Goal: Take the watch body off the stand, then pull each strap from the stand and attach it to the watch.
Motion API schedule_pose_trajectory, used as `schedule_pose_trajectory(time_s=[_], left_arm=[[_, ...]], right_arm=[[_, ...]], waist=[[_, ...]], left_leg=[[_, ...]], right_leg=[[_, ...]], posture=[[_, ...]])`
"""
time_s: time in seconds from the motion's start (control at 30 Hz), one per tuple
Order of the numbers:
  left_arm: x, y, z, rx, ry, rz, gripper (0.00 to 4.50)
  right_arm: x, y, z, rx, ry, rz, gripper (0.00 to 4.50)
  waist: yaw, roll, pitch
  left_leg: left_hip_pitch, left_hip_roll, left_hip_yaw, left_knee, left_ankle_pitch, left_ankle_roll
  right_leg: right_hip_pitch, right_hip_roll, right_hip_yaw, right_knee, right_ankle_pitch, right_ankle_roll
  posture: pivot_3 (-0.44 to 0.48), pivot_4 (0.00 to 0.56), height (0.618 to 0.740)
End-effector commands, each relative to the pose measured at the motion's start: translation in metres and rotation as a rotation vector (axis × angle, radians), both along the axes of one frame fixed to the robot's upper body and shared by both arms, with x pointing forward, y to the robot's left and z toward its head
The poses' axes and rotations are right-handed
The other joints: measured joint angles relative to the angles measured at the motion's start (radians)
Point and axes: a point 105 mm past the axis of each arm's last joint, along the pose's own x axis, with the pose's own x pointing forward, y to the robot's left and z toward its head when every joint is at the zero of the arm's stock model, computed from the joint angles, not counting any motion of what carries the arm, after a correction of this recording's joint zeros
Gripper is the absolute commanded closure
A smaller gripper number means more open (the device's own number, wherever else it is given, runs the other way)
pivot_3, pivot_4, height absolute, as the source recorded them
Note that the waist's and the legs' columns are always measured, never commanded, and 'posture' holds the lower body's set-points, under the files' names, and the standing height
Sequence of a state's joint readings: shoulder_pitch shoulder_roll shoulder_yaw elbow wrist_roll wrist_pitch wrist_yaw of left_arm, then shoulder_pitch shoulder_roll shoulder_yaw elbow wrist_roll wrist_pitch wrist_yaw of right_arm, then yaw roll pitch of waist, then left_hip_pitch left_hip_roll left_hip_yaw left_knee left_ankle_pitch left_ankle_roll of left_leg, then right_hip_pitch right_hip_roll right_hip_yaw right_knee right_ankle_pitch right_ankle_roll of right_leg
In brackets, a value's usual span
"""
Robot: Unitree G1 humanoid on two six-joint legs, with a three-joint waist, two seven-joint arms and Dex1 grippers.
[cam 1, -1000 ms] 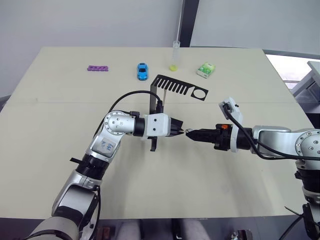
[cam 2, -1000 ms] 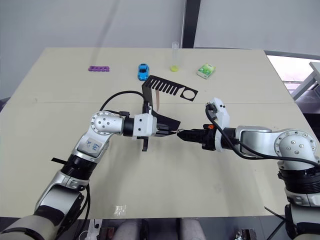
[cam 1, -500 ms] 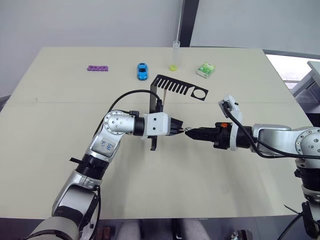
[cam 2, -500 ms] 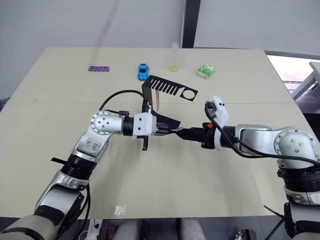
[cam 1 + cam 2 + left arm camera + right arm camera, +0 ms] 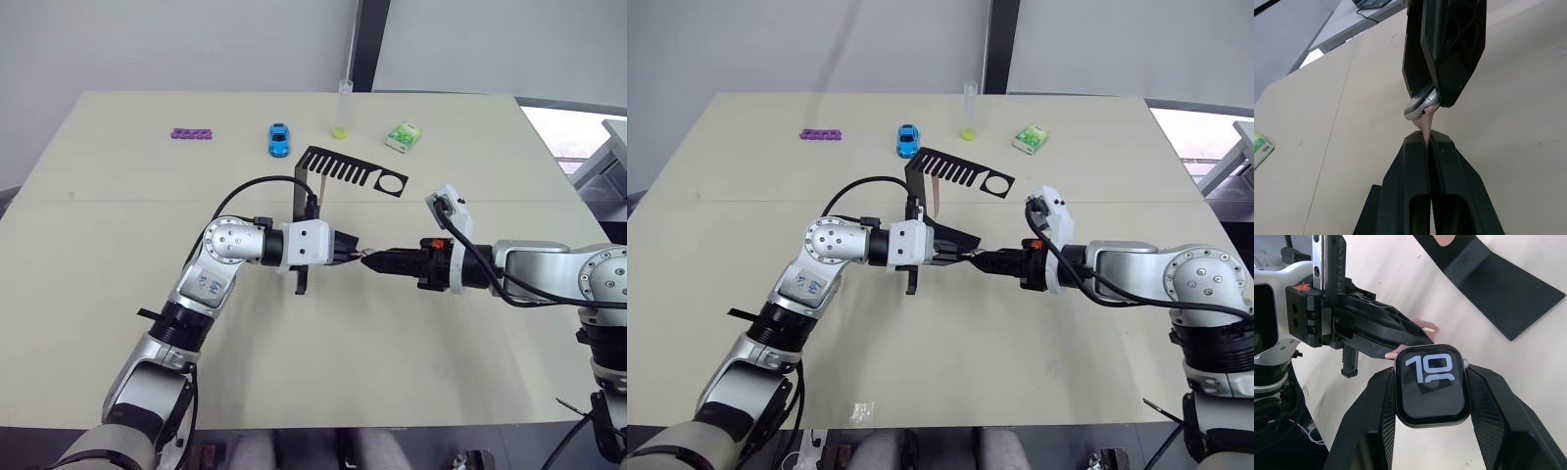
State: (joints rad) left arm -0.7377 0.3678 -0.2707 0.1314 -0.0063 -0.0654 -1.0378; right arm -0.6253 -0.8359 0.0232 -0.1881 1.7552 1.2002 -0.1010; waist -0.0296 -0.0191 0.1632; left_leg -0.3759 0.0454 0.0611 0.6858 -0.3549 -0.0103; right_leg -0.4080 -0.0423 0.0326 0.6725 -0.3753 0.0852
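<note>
— Where do we stand with the watch?

— Our right claw [image 5: 978, 260] is clamped on the watch [image 5: 1432, 383], one finger on each side of the case, screen facing its wrist camera. Our left claw [image 5: 355, 257] is pinched shut on a strap [image 5: 1425, 128], with only its short pink tip poking out past the fingertips. The two claws meet tip to tip above the table, just in front of the stand [image 5: 338, 176], and the strap end is touching the edge of the case.

— So we're on the joining step?

— That's our reading. The strap tip has to slide sideways into the slot at the case edge, so we should keep the strap flat and level with that edge, push along the slot, and not twist. With so little strap sticking out it shouldn't buckle, but the case could tilt between the right fingers if we push off-centre.

— And the other strap?

— A pinkish strip [image 5: 935, 197] hangs at the stand's upright, under the slotted arm; we take it for the second one.

— What's around us?

— A pale beige table [image 5: 118, 245], matte, with a seam across it. At the far edge sit a purple knobbly strip [image 5: 192, 133], a blue toy car [image 5: 279, 138], a clear tube [image 5: 342, 108] with yellow-green at the bottom, and a green-white packet [image 5: 403, 135], all well apart from our work. Behind is a grey wall with a dark vertical post.
</note>
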Motion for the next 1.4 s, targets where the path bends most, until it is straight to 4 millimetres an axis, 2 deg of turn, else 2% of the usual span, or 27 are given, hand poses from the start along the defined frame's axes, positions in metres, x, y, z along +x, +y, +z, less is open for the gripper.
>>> schedule_pose_trajectory(time_s=[0.03,1.4], left_arm=[[-0.0111,-0.0224,0.0232,-0.065,-0.074,-0.078,4.50],[-0.0104,-0.0252,0.0248,-0.042,-0.084,-0.099,4.50]], right_arm=[[-0.0150,0.0220,0.0097,0.044,-0.020,0.130,2.89],[-0.0156,0.0234,0.0101,0.042,-0.028,0.120,2.89]], waist=[[0.000,0.000,0.000],[0.000,0.000,0.000]], left_leg=[[0.000,0.000,0.000,0.000,0.000,0.000],[0.000,0.000,0.000,0.000,0.000,0.000]], right_leg=[[0.000,0.000,0.000,0.000,0.000,0.000],[0.000,0.000,0.000,0.000,0.000,0.000]], posture=[[0.000,0.150,0.740],[0.000,0.150,0.740]])
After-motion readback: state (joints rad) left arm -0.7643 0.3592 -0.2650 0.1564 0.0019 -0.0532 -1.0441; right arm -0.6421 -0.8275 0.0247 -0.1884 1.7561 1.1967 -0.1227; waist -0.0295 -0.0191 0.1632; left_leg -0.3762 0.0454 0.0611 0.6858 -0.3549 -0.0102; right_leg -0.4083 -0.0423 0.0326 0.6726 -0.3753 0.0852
